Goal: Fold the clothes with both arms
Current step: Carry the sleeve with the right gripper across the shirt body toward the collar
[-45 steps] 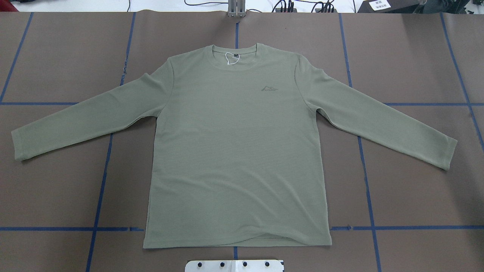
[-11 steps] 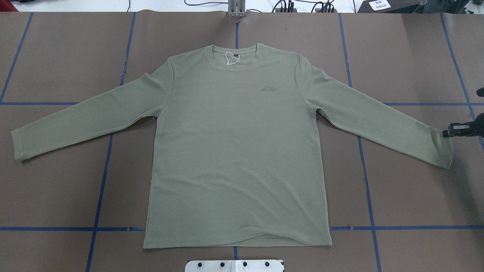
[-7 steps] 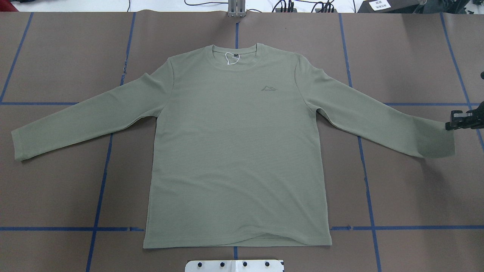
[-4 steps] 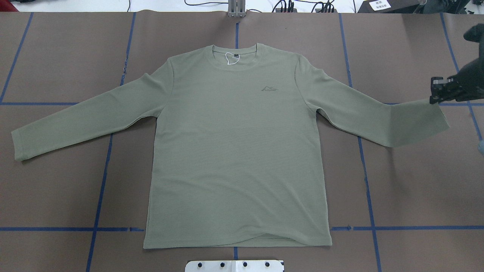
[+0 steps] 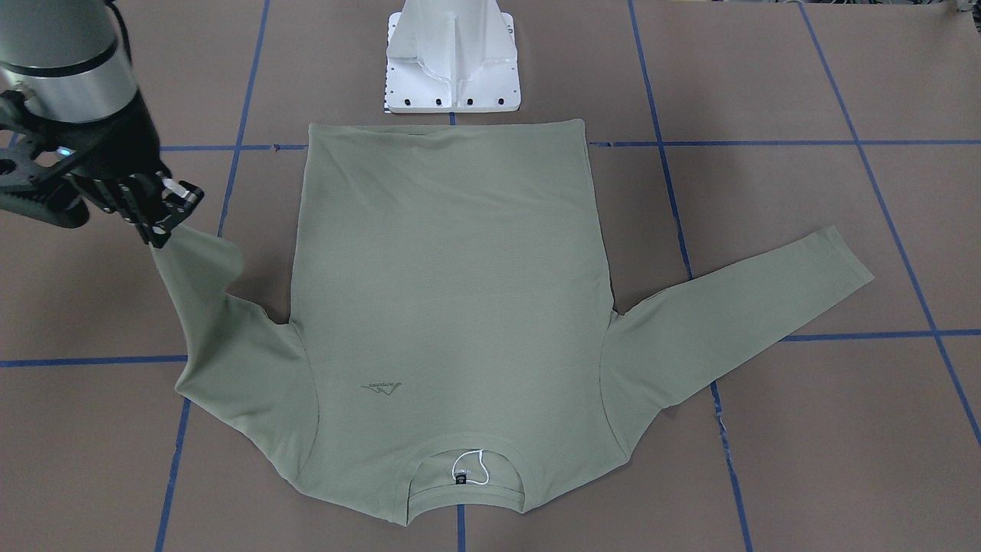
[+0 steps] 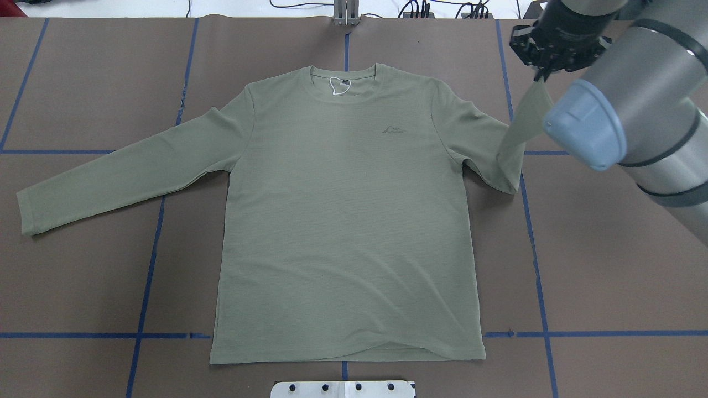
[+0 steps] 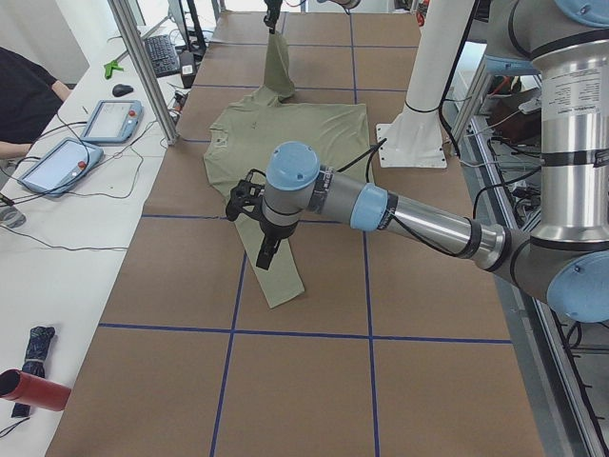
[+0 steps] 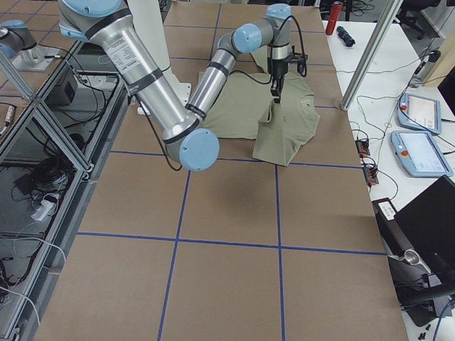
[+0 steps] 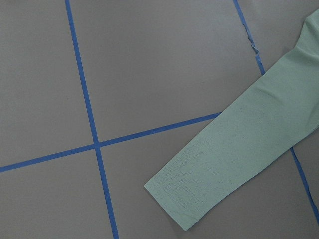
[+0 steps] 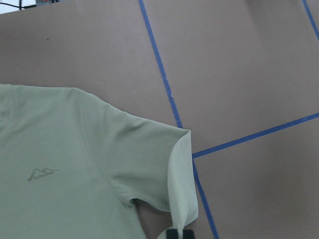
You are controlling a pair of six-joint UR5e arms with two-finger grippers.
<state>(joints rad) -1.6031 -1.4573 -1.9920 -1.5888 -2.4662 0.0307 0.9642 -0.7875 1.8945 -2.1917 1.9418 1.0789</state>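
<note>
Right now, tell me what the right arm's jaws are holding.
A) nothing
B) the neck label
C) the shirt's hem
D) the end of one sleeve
D: the jaws of the right arm are closed on the end of one sleeve of the shirt, holding it up off the table.

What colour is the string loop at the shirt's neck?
White; the string loop shows best in the overhead exterior view.

Sage-green shirt on brown table with blue tape grid
</note>
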